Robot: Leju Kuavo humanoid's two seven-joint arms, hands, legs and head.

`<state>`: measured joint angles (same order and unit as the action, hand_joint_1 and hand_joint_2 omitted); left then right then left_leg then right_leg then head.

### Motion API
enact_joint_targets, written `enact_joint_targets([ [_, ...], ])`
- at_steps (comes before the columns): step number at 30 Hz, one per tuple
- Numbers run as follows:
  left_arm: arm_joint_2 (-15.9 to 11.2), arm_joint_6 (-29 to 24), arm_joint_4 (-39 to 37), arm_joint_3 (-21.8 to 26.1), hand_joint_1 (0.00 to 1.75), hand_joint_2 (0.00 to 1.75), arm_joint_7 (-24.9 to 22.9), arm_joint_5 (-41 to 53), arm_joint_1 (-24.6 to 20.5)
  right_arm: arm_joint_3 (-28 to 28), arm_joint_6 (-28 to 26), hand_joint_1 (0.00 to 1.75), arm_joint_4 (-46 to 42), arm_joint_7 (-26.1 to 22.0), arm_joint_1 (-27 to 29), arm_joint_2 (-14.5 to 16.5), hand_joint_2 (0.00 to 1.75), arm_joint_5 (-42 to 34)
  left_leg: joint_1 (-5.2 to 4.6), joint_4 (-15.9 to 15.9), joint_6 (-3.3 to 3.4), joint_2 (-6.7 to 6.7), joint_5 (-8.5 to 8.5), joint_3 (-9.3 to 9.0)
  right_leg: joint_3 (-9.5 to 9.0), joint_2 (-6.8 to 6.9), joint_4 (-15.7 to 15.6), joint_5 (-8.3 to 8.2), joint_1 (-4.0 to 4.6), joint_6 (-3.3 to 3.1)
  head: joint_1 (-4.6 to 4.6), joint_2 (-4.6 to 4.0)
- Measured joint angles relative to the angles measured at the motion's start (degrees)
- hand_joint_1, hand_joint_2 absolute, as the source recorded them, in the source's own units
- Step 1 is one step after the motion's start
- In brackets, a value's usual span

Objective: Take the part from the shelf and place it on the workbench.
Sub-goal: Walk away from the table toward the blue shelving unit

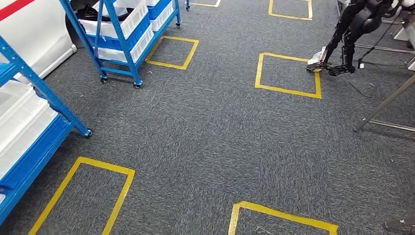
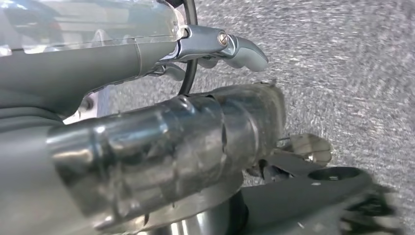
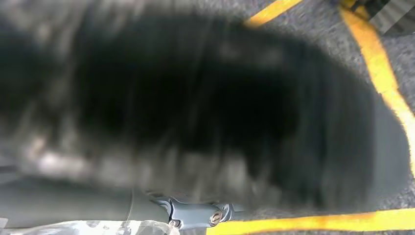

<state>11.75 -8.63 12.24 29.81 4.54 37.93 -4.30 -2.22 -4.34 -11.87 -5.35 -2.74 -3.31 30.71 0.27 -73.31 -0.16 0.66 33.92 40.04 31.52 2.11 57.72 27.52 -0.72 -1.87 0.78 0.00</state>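
A blue wheeled shelf (image 1: 128,55) with white bins (image 1: 131,20) stands at the back left in the head view. A second blue shelf (image 1: 36,142) with white bins runs along the near left edge. I cannot make out the part in either. In the left wrist view my left hand (image 2: 210,98) hangs above grey carpet, its thumb (image 2: 240,49) apart from the plastic-wrapped fingers (image 2: 195,142), with nothing between them. In the right wrist view the thumb (image 3: 205,215) of my right hand lies beside a large dark blurred mass (image 3: 195,98). What that mass is cannot be made out.
Grey carpet (image 1: 210,137) carries several yellow tape squares (image 1: 288,72). Another robot's dark legs (image 1: 347,39) stand at the back right. A slanted metal stand leg (image 1: 386,105) crosses the right side, and the foot of another stand leg shows at the bottom right corner.
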Motion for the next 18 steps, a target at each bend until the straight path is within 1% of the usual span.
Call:
enact_joint_targets([
  [1,-0.01,-0.11,0.00,0.09,0.00,0.00,-0.13,-0.27,0.09,-0.44,-0.21,0.00,0.06,0.21,0.03,-0.11,0.00,-0.23,0.10,0.09,-0.08,-0.21,-0.69,-0.10,-0.01,0.72,0.04,0.06,0.02,0.03,-0.01,0.00],
  [2,-0.01,-0.27,0.00,0.25,0.00,0.00,-0.30,-0.55,0.19,-0.84,-0.50,0.00,0.10,0.46,0.03,-0.23,0.00,-0.47,0.16,2.30,-0.09,-0.55,-2.20,-1.29,-0.05,1.36,0.08,0.13,0.01,0.11,-0.01,0.00],
  [3,-0.02,-0.49,0.01,0.44,0.00,0.00,-0.48,-0.85,0.26,-1.26,-0.78,0.00,0.12,0.72,0.03,-0.34,0.00,-0.64,0.16,6.29,0.00,-1.60,-4.18,-3.50,-0.14,1.98,0.17,0.25,0.01,0.28,-0.01,0.00],
  [4,-0.02,-0.73,0.01,0.62,0.00,0.00,-0.63,-1.11,0.27,-1.63,-1.04,0.00,0.14,0.93,0.05,-0.46,0.00,-0.74,-0.04,10.27,0.20,-3.07,-5.57,-5.64,-0.24,2.57,0.31,0.42,0.11,0.52,-0.01,0.00],
  [5,-0.01,-0.93,0.02,0.77,0.00,0.00,-0.70,-1.25,0.24,-1.94,-1.17,0.00,0.15,1.07,0.06,-0.60,0.00,-0.76,-0.24,13.32,0.51,-4.15,-6.48,-7.23,-0.34,3.15,0.45,0.59,0.19,0.81,0.01,0.00],
  [6,-0.01,-1.07,0.02,0.89,0.00,0.00,-0.75,-1.35,0.23,-2.23,-1.24,0.00,0.17,1.17,0.07,-0.72,0.00,-0.76,-0.46,15.21,0.86,-4.91,-6.85,-8.12,-0.45,3.75,0.57,0.74,0.28,1.13,0.01,0.00],
  [7,-0.01,-1.15,0.01,0.98,0.00,0.00,-0.76,-1.40,0.26,-2.46,-1.27,0.00,0.19,1.25,0.06,-0.84,0.00,-0.76,-0.69,15.62,1.18,-4.74,-6.72,-8.13,-0.56,4.33,0.58,0.82,0.32,1.47,0.02,0.00],
  [8,-0.01,-1.20,0.01,1.08,0.00,0.00,-0.76,-1.43,0.36,-2.69,-1.30,0.00,0.20,1.30,0.02,-0.96,0.00,-0.76,-0.72,15.81,1.55,-3.91,-6.90,-8.05,-0.74,4.93,0.52,0.86,0.27,1.81,0.03,0.00],
  [9,-0.01,-1.22,0.00,1.18,0.00,0.00,-0.76,-1.46,0.51,-2.91,-1.33,0.00,0.20,1.34,-0.03,-1.09,0.00,-0.76,-0.65,16.08,1.92,-3.23,-7.10,-8.19,-0.89,5.01,0.64,1.05,0.12,2.17,0.02,0.00],
  [10,-0.01,-1.25,0.00,1.28,0.00,0.00,-0.76,-1.50,0.61,-3.11,-1.35,0.00,0.20,1.35,-0.05,-1.20,0.00,-0.75,-0.54,16.39,2.29,-2.59,-7.35,-8.37,-0.76,4.24,1.32,1.70,-0.02,2.50,0.04,0.00],
  [11,0.01,-1.29,0.00,1.36,0.00,0.00,-0.76,-1.53,0.63,-3.27,-1.37,0.00,0.20,1.34,-0.03,-1.28,0.00,-0.74,-0.40,16.67,2.67,-1.98,-7.64,-8.51,-0.11,2.84,3.07,3.00,-0.14,2.76,0.07,0.00],
  [12,0.03,-1.33,0.00,1.43,0.00,0.00,-0.76,-1.56,0.59,-3.38,-1.38,0.00,0.21,1.33,0.05,-1.39,0.00,-0.70,-0.28,16.80,2.92,-1.40,-7.84,-8.61,1.14,1.06,5.98,4.81,-0.25,2.94,0.09,0.00],
  [13,0.06,-1.33,0.00,1.47,0.00,0.00,-0.76,-1.57,0.51,-3.44,-1.36,0.00,0.23,1.31,0.19,-1.45,0.00,-0.63,-0.32,16.76,3.07,-0.75,-7.93,-8.49,2.94,-0.43,9.80,6.84,-0.23,3.02,0.10,0.00],
  [14,0.09,-1.23,0.00,1.51,0.00,0.00,-0.76,-1.59,0.48,-3.48,-1.29,0.00,0.26,1.26,0.35,-1.50,0.00,-0.46,-0.38,16.68,3.16,0.01,-7.98,-8.39,4.76,-1.25,13.56,8.39,-0.22,3.05,0.11,0.00],
  [15,0.11,-1.03,0.00,1.56,0.00,0.00,-0.75,-1.66,0.54,-3.51,-1.14,0.00,0.30,1.16,0.51,-1.54,0.00,-0.16,-0.43,16.57,3.17,0.83,-7.98,-8.34,6.05,-1.61,16.04,8.93,-0.20,3.04,0.11,0.00],
  [16,0.11,-0.80,0.00,1.64,0.00,0.00,-0.74,-1.75,0.63,-3.52,-0.96,0.00,0.33,0.99,0.63,-1.55,0.00,0.23,-0.48,16.44,3.15,1.69,-7.97,-8.31,6.50,-1.78,16.59,8.33,-0.18,2.96,0.11,0.00],
  [17,0.11,-0.57,0.00,1.75,0.00,0.00,-0.72,-1.83,0.72,-3.52,-0.81,0.00,0.34,0.78,0.69,-1.54,0.00,0.69,-0.50,16.29,3.12,2.52,-7.94,-8.32,5.82,-1.97,14.73,6.57,-0.18,2.83,0.11,0.00],
  [18,0.13,-0.36,0.00,1.86,0.00,0.00,-0.69,-1.92,0.78,-3.51,-0.68,0.00,0.35,0.55,0.70,-1.53,0.00,1.18,-0.50,16.10,3.04,3.30,-7.89,-8.32,4.27,-2.60,11.00,4.17,-0.20,2.67,0.11,0.00],
])
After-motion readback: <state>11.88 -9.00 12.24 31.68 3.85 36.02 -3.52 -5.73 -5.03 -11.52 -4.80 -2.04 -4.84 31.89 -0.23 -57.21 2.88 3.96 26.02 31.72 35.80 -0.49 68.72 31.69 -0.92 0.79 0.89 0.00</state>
